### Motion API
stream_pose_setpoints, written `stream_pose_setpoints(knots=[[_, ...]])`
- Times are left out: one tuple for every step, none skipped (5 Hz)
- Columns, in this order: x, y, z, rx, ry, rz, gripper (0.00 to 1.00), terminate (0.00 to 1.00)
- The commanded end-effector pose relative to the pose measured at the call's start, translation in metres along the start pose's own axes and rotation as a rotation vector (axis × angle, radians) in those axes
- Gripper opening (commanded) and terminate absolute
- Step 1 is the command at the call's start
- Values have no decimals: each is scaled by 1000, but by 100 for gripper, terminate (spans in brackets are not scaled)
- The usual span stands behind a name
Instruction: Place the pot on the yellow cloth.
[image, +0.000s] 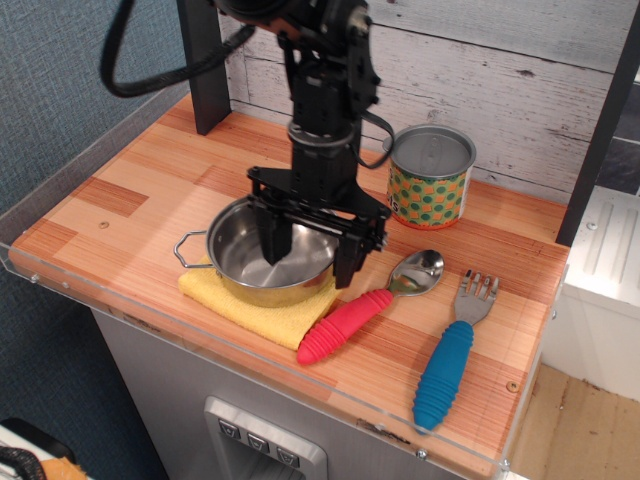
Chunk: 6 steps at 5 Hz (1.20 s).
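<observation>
The shiny steel pot (255, 270) rests on the yellow cloth (262, 311) near the table's front left, one wire handle pointing left. My black gripper (310, 252) hangs just above the pot's right rim. It is open wide, one finger over the pot's inside and the other outside the rim on the right. It holds nothing. The pot's right handle is hidden behind the gripper.
A tin can (431, 176) with green-and-orange dots stands behind right of the gripper. A spoon with a red handle (345, 325) and a fork with a blue handle (444, 373) lie to the right. A dark post (203, 65) stands at the back left.
</observation>
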<state>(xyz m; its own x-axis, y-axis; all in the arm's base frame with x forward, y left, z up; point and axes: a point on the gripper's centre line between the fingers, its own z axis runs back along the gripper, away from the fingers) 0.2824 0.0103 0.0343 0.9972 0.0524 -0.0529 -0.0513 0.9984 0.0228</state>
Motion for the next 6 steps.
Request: stream_pose_setpoints(knots=[[0,4,42,-78,-90,50,100,0],[0,10,56,-67,-123,83,100,0],[4,18,67,-4,-167,115,100,0],[13,38,74,28,-184,202,100,0],[21,60,84,50,-207,270,100,0],[31,73,88,60,-219,287,100,100]])
